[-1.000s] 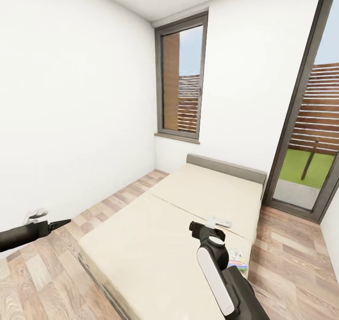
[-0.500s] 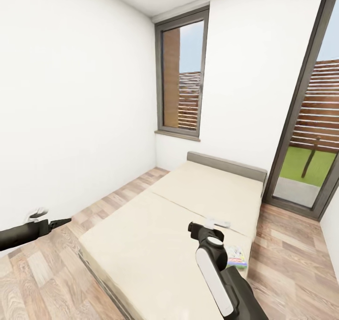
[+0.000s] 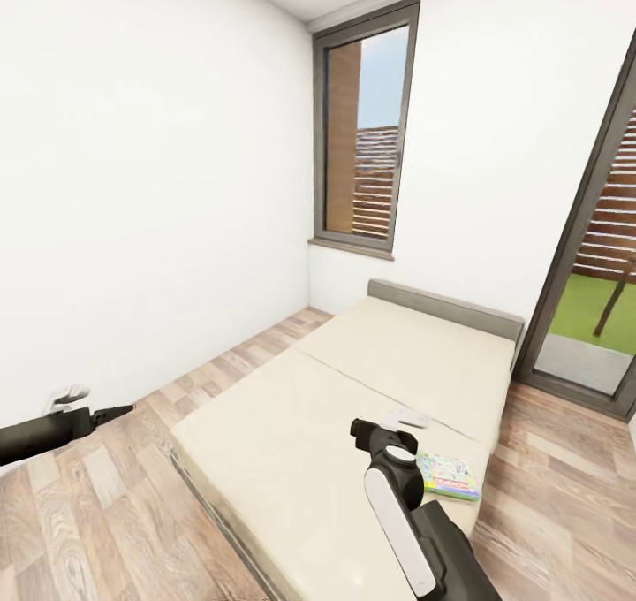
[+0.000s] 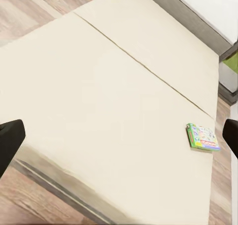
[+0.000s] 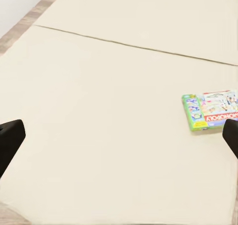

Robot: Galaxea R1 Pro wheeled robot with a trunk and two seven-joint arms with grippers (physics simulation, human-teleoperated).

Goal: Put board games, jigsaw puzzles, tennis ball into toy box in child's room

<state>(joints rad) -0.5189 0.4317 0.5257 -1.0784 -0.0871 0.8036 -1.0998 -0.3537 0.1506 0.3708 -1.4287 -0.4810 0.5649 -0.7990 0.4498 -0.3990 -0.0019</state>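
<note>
The right gripper [image 3: 408, 421] hangs over the bed [image 3: 291, 424], out above the mattress near its right edge, and it carries nothing; in the right wrist view its two dark fingertips [image 5: 10, 140] sit at the opposite borders of the picture, so the jaws stand wide apart. Just beyond it and a little to the robot's right lies the board game [image 3: 449, 475], the green-edged box with the busy white cover, flat on the mattress close to the right edge of the bed. In the right wrist view the game [image 5: 212, 109] lies toward one fingertip and not between the two, so I judge that the gripper must shift sideways to the right before it can come down around the box. The long axis of the box runs roughly across the line of the arm, along the line between the two fingers, so a turn of the wrist may be needed to close over the short side. The left gripper [image 3: 113, 415] is well apart, out over the wooden floor [image 3: 106, 513] on the other side of the bed, also wide and empty. The right arm is clearly the nearer one for this pick.
</note>
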